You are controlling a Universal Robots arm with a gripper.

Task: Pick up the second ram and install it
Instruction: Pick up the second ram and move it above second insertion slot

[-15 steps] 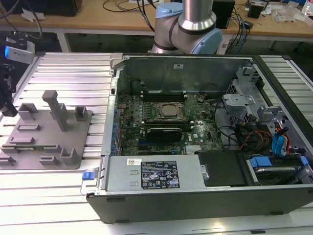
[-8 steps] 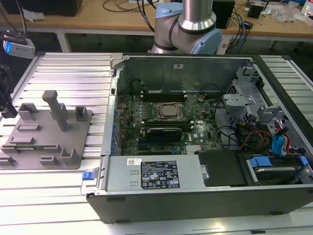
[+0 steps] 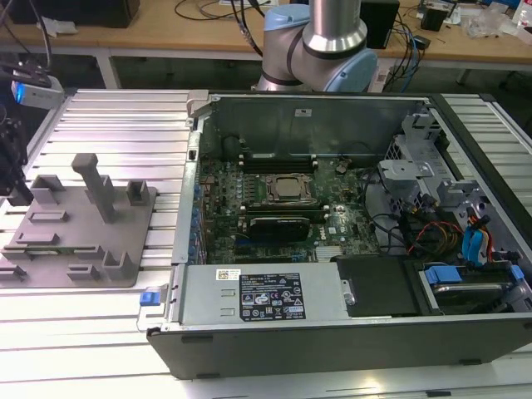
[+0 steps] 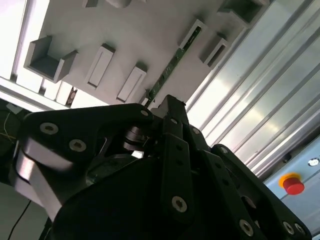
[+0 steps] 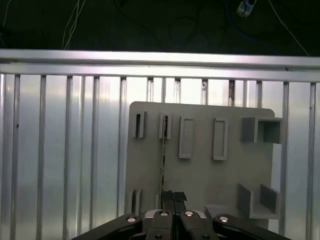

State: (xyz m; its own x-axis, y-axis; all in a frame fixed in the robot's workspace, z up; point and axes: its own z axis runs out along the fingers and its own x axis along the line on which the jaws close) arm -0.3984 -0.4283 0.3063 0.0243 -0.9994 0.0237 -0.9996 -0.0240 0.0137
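Item one, the second ram [image 5: 163, 155]: one green stick, set on its long edge in the grey tray [image 5: 200, 175]. It runs from a slotted block at the tray's far side toward my pincer [image 5: 173, 194]. I judge it is stood this way so that its thin upper edge is offered for pinching from above. In the second wrist view the same stick [image 4: 172, 62] shows as a narrow green line ending just beside my fingertips. My pincer is clenched, with the two tips drawn together and nothing between them as far as I can see. The stick lies slightly to one side of them, not in my grasp. In the exterior view I hang over the tray's edge at that view's left [image 3: 15, 179], near the ram and well apart from the case.

Tray fittings, counted in the first wrist view:
- four slotted blocks in a row
- two open box blocks
- one more slotted pair near my tips

The exterior view adds one tall post [image 3: 96, 187]. The tray rests on one slatted metal table [image 3: 108, 116].

Beyond it stands one open computer case [image 3: 291, 349], its motherboard facing up so the slots can be reached from above, with one CPU socket [image 3: 288, 188]. One red button [image 4: 293, 185] sits at the table's edge.
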